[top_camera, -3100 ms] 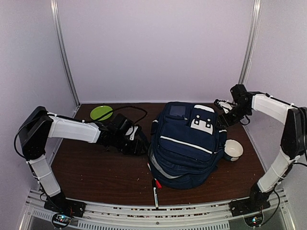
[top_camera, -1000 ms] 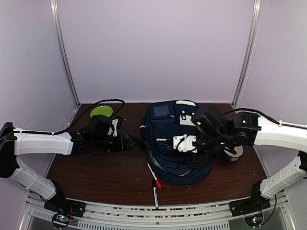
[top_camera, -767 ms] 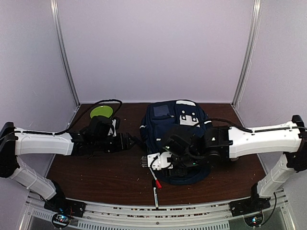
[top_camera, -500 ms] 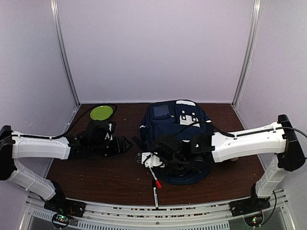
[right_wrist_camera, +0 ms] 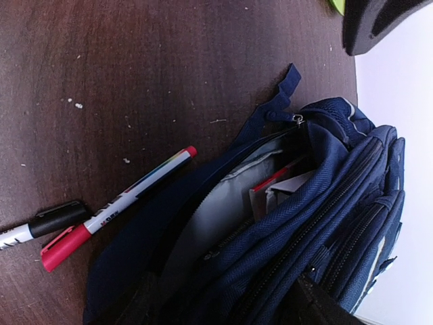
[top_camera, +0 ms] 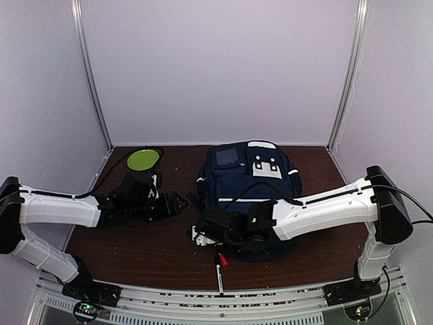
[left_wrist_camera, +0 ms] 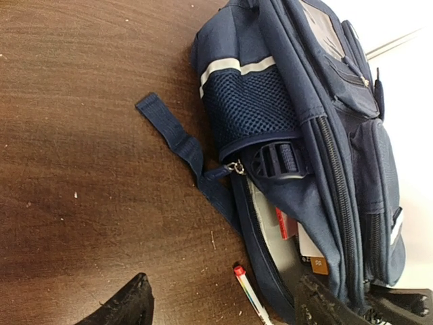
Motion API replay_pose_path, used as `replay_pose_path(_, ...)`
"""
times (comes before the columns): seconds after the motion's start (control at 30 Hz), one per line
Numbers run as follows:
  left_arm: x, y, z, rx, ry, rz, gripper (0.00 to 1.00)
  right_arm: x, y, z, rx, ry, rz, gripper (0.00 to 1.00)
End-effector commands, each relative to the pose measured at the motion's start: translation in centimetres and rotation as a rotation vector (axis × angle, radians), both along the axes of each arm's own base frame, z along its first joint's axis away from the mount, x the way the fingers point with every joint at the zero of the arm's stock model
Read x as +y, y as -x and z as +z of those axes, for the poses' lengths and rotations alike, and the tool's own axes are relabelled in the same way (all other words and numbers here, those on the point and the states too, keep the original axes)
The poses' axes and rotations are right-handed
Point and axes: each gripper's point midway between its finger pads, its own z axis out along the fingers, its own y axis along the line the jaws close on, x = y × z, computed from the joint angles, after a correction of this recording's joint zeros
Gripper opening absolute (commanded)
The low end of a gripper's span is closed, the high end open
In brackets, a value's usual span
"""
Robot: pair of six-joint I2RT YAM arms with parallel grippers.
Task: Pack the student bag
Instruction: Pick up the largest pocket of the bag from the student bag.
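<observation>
Swinging across from the back right, the right claw now hovers spread open at the gaping mouth of the large navy-blue fabric backpack, which lies mid-way across the brown wooden tabletop. Beside it the left claw waits open. Best pinch the white red-capped pen across its barrel.

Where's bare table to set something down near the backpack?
Near left, between the left arm and the pens; far right, between the student bag and the wall. Crowded at the bag's near-left corner, where left gripper, right gripper and pens meet.
</observation>
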Motion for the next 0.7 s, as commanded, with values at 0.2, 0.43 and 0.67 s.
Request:
replay_pose_path(0.2,-0.2,-0.2,0.8,-0.032,0.071,0.007,0.74,1.2,-0.8,0.9,-0.02,-0.006,-0.042,0.7)
replay_pose_path(0.43,-0.5,-0.1,0.8,-0.028,0.083,-0.005,0.74,0.7,-2.3,0.8,-0.121,0.042,-0.066,0.59)
replay_pose_path(0.67,-1.2,-0.1,0.8,-0.027,0.112,-0.02,0.74,-0.7,-5.7,6.4,-0.143,-0.059,-0.139,0.03)
